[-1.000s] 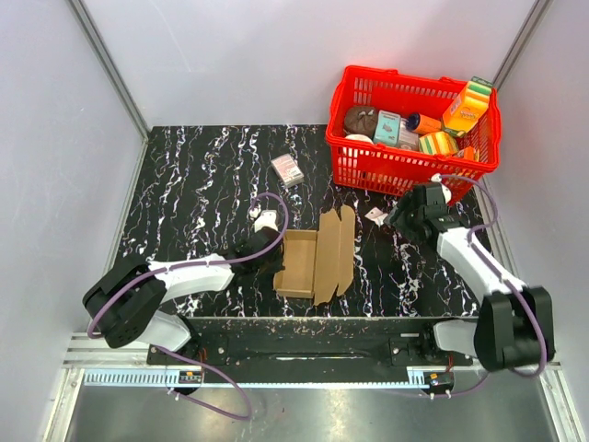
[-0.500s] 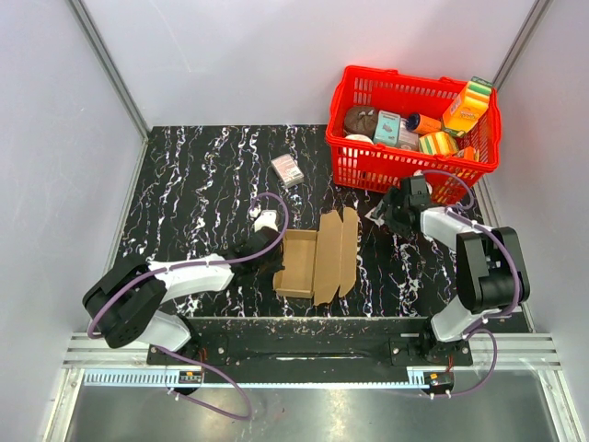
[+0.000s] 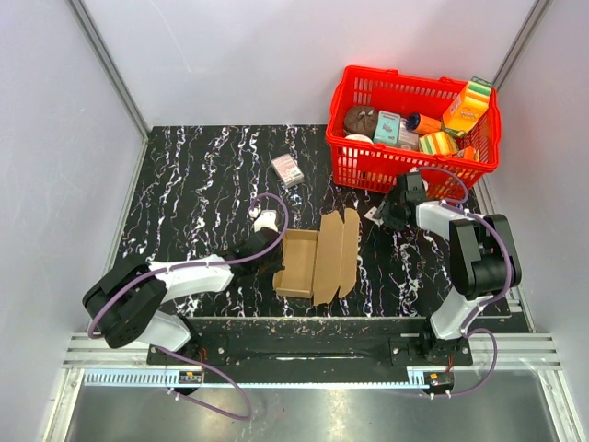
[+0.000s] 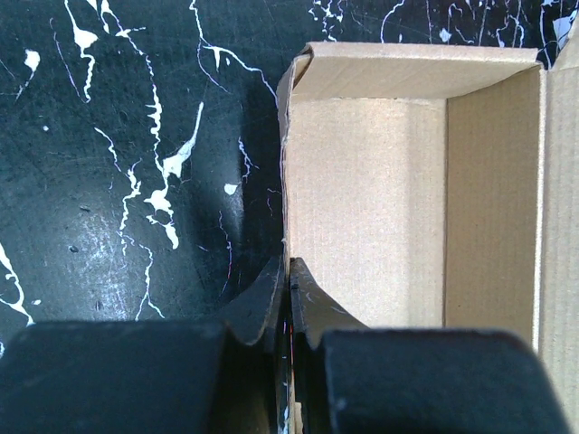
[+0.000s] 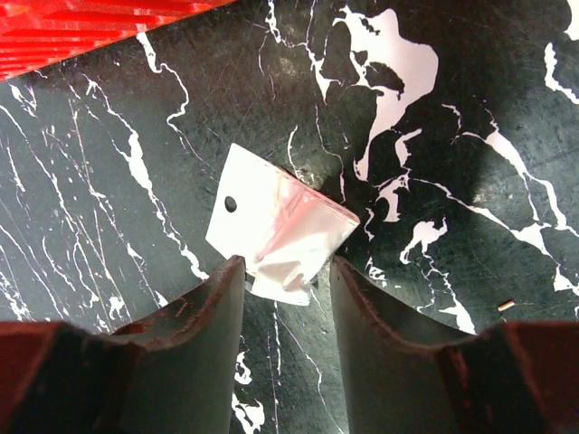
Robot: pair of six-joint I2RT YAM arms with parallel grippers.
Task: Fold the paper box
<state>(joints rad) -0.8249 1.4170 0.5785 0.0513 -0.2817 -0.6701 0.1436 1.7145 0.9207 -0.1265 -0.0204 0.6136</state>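
Observation:
The paper box (image 3: pixel 317 253) is plain brown cardboard, lying near the table's front middle. Its left part is folded up into a shallow tray (image 4: pixel 362 199), and its notched flaps (image 3: pixel 347 241) lie flat to the right. My left gripper (image 3: pixel 273 250) is shut on the tray's left wall, with one finger inside and one outside (image 4: pixel 289 276). My right gripper (image 3: pixel 386 214) is off to the box's right, in front of the basket. It stands open (image 5: pixel 288 271) over a small white-and-pink plastic packet (image 5: pixel 276 226), whose lower corner lies between the fingertips.
A red basket (image 3: pixel 368 170) full of colourful grocery packs stands at the back right, and its edge shows in the right wrist view (image 5: pixel 81 27). A small white-and-pink carton (image 3: pixel 288 169) lies behind the box. Grey walls enclose the black marbled table (image 3: pixel 202 184).
My right arm has swung in toward the basket, bringing its gripper over the small packet with the jaws narrower. The left gripper and the box have not moved.

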